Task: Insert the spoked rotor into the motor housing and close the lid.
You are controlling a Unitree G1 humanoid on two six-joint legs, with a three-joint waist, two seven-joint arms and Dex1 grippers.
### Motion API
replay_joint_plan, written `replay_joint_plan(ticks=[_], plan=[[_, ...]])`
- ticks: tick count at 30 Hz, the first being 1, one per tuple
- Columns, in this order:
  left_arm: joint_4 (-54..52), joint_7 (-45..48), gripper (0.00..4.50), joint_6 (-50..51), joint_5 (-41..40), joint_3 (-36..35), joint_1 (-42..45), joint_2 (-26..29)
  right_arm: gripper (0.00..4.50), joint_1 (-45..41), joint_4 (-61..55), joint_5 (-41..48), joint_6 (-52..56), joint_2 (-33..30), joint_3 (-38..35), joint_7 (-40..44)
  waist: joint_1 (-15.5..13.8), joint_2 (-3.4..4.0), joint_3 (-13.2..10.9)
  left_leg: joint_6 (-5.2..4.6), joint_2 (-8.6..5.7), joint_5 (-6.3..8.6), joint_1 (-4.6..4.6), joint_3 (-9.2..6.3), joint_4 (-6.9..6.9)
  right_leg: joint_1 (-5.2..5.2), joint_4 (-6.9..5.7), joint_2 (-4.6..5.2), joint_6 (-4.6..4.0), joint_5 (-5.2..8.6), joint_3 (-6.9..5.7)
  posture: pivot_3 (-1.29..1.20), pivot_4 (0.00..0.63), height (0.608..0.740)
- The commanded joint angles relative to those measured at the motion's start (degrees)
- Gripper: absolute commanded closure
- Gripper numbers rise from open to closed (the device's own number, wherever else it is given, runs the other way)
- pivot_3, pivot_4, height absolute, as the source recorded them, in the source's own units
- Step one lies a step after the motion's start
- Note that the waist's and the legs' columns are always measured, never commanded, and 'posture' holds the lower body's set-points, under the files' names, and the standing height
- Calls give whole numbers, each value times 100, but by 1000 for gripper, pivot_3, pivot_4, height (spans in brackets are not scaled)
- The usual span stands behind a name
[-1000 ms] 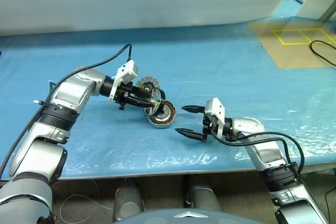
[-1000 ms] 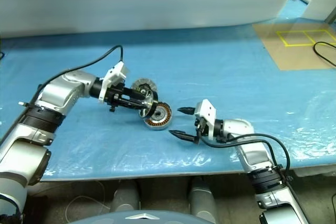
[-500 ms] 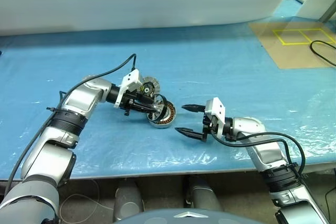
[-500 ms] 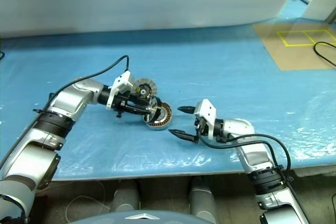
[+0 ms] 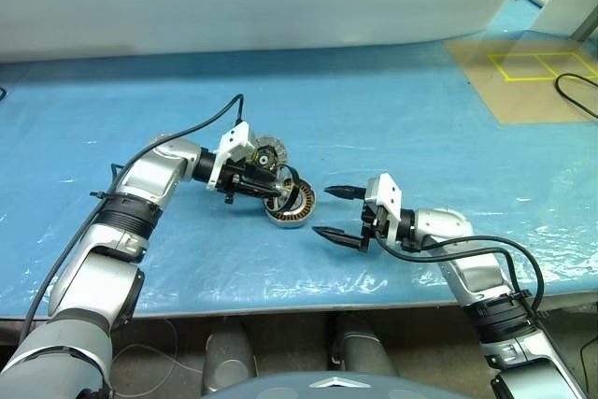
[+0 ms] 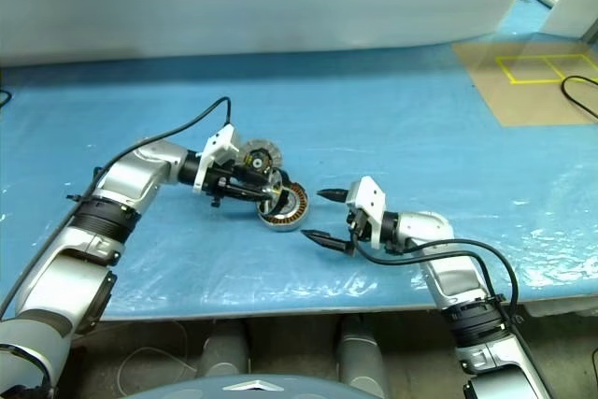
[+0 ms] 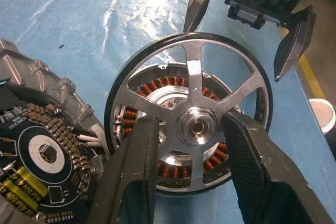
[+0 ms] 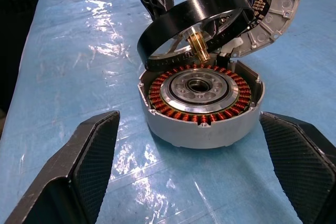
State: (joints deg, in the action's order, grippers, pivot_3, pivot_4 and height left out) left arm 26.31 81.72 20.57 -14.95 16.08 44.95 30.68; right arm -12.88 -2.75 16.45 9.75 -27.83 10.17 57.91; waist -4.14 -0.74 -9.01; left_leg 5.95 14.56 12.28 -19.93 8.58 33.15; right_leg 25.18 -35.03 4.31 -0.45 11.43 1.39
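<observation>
Left tool point(image 7: 191, 145) grips rotor point(image 7: 190, 77) tilted over housing point(image 8: 202, 108), lid point(image 5: 268, 152) beside; right tool point(image 5: 329, 211) open nearby.

- In the left wrist view the rotor point(image 7: 191, 124) covers most of the motor housing point(image 7: 157, 156); only some copper windings show between the spokes.
- The lid point(image 7: 39, 156) is cut off by the edge there.
- In the right wrist view the rotor hides part of the lid point(image 8: 268, 9).

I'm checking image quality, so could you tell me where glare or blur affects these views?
Left wrist view: bright glare on the blue plastic sheet; the spoked rotor stays sharp. Right wrist view: glints on the sheet, motor housing crisp, right tool's fingers soft. Head views: mild sheen near the table's front edge.
</observation>
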Motion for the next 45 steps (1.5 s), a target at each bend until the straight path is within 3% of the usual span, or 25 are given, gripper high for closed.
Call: replay_joint_plan(ticks=[1, 9, 23, 37, 45], plan=[[-112, 152, 2999, 76, 10, -17, 40, -25, 13, 16, -171, 7, -115, -50, -84, -6, 1, 0, 0, 0, 0, 0, -1, 0, -1, 0, 2, 0, 0, 0, 0, 0, 150, 740], [-405, 317, 2999, 271, -170, -110, 66, -104, 13, -14, -92, -58, -129, -25, -54, -8, 2, 0, 0, 0, 0, 0, -8, 0, -10, 1, 18, 0, 0, 0, -1, 0, 150, 740], [-73, 341, 2999, -227, 394, 86, -41, -19, 13, 0, -96, -101, -156, -13, -52, -35, 7, 0, 0, 0, 1, 0, -5, 0, -14, 0, 20, -1, 0, 0, -1, 0, 150, 740], [-27, 382, 2999, -8, 422, 118, 10, -47, 13, -31, -93, -117, -159, -24, -67, -33, 8, 1, 1, 0, 0, 0, -1, 0, -14, -2, 19, 0, 0, 0, 0, 0, 150, 740], [-109, 369, 367, 154, 452, 103, 153, -76, 0, -56, -56, -132, -173, -16, -64, -32, 10, 2, 1, 0, 2, 0, -6, 0, -19, 1, 25, -1, 0, 0, 0, 0, 150, 740]])
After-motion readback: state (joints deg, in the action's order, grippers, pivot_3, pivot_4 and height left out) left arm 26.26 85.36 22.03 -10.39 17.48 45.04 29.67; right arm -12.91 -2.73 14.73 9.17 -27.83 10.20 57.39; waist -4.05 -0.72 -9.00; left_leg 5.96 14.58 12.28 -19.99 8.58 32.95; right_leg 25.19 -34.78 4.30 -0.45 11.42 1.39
